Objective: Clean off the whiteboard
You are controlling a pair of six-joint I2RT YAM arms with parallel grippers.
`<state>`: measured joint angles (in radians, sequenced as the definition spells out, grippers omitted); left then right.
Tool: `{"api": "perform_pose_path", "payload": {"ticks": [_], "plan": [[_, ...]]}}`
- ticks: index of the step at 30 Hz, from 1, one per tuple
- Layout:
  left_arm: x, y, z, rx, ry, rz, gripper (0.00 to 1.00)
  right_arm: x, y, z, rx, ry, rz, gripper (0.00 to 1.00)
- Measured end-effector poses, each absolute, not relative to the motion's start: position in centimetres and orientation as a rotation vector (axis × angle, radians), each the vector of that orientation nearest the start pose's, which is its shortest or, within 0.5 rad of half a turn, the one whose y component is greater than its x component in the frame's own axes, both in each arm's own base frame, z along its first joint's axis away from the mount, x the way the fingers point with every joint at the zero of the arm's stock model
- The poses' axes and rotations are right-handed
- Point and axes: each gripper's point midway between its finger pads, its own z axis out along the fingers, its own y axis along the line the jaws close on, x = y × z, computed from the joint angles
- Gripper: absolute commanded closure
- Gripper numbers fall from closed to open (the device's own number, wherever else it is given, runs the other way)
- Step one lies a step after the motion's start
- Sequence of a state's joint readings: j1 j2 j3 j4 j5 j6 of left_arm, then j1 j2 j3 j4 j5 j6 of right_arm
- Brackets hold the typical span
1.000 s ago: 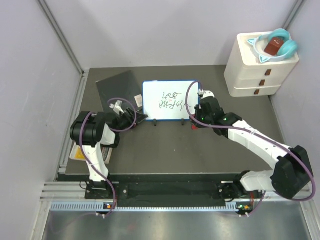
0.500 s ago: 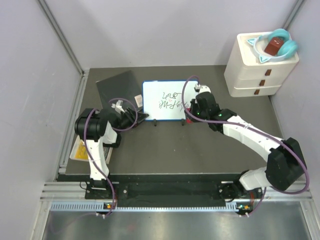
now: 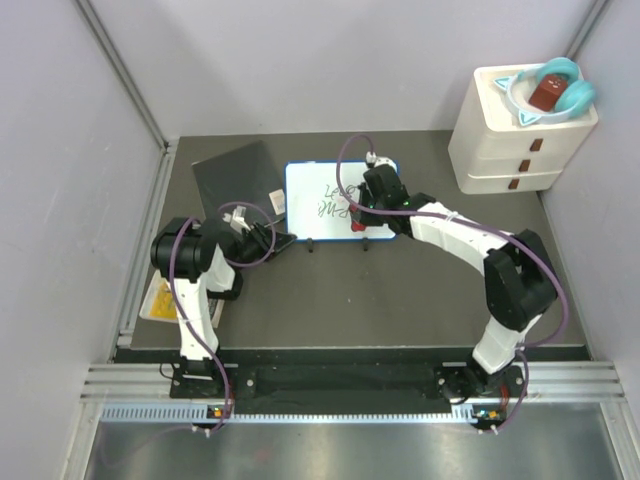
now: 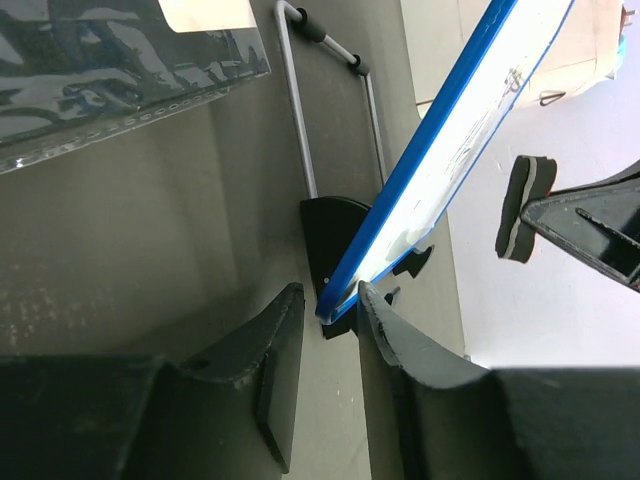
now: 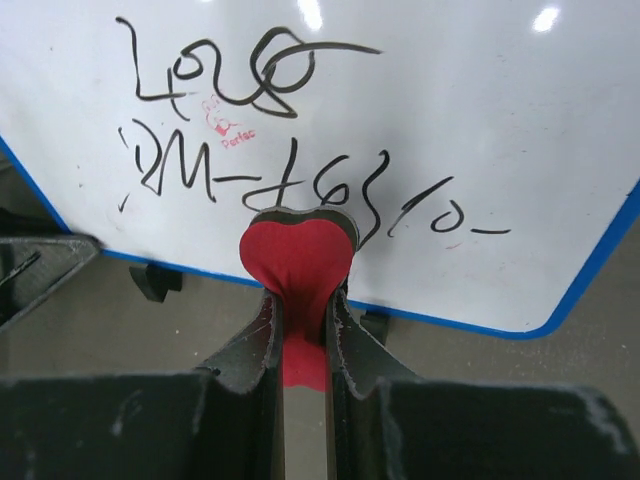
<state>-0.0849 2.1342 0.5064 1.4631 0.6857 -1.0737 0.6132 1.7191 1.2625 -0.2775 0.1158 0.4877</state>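
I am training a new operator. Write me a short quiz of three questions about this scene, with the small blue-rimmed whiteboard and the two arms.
1. True or false: the blue-rimmed rectangular whiteboard is already wiped clean.
2. What does the right gripper hold?
A. a blue marker pen
B. a red heart-shaped eraser
C. a folded grey cloth
3. Fill in: the board's lower corner sits between the fingers of the ___ gripper.

Key
1. False: dark handwriting is on it.
2. B.
3. The left gripper.
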Motion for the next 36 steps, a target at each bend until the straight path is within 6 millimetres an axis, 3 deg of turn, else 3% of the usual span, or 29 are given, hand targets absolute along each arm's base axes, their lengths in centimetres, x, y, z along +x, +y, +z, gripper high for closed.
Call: {"api": "perform_pose_path", "payload": {"ticks": [5,9,12,18,25,32,36], "plan": [[37.5,-17.1,3.8,-0.388,1.886,-1.393,0.66,39.2,26.1,13.0,-0.010,2.297,0.385,1.00],[37.5,-17.1,4.0,-0.381,1.878,-1.397,0.53,39.7,25.8,13.3,0.008,2.274,0.363,1.00],[37.5,-17.3,4.5,-0.364,1.864,-1.406,0.50,39.8,25.8,13.4,0.011,2.266,0.357,1.00],[38.2,-17.4,4.4,-0.350,1.861,-1.411,0.67,40.2,25.8,13.6,0.019,2.247,0.357,1.00],[38.4,-17.6,3.9,-0.341,1.869,-1.416,0.78,40.3,25.6,13.5,0.025,2.240,0.346,1.00],[38.3,-17.6,4.0,-0.331,1.869,-1.420,0.80,40.6,25.1,13.4,0.043,2.231,0.312,1.00],[38.3,-17.7,4.0,-0.326,1.871,-1.425,0.81,41.0,24.7,12.0,0.053,2.246,0.260,1.00]]}}
